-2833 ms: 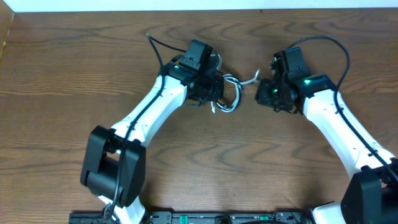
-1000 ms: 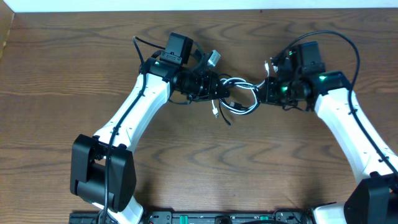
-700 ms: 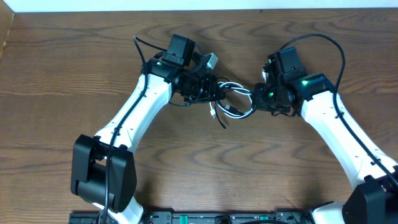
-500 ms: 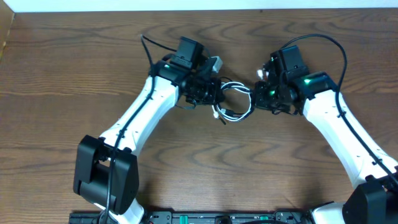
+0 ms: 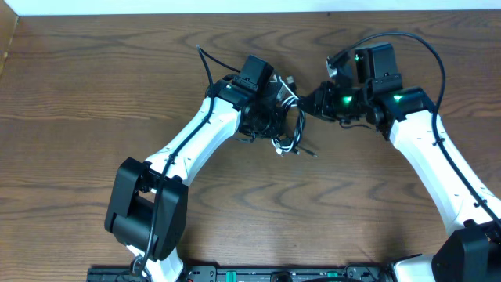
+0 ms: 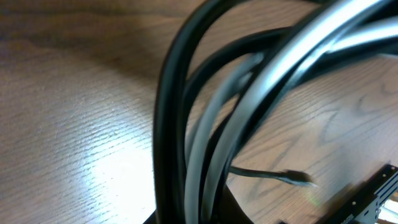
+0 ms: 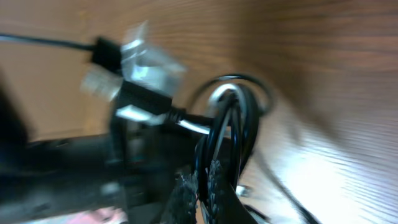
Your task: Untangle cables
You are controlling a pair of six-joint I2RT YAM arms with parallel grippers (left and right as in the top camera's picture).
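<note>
We see a brown, wood-grained surface (image 5: 78,117) spread beneath both pairs of fingers. The white-shelled left arm (image 5: 196,141) reaches diagonally up and inward. The right arm (image 5: 427,157) bends in at the elbow, wrist turned toward the left one. Between the two pairs of fingers sit the cables (image 5: 291,131), smooth round cords in black and white, looped into a bundle. The left fingers (image 5: 274,117) are pressed together on those loops. The right fingers (image 7: 185,190), black and ribbed, pinch the same bundle from the other side. A thin black plug end (image 6: 298,178) hangs in the air just past the left fingers.

Overhead top-down; wrist views tight on cables (image 6: 169,137)
</note>
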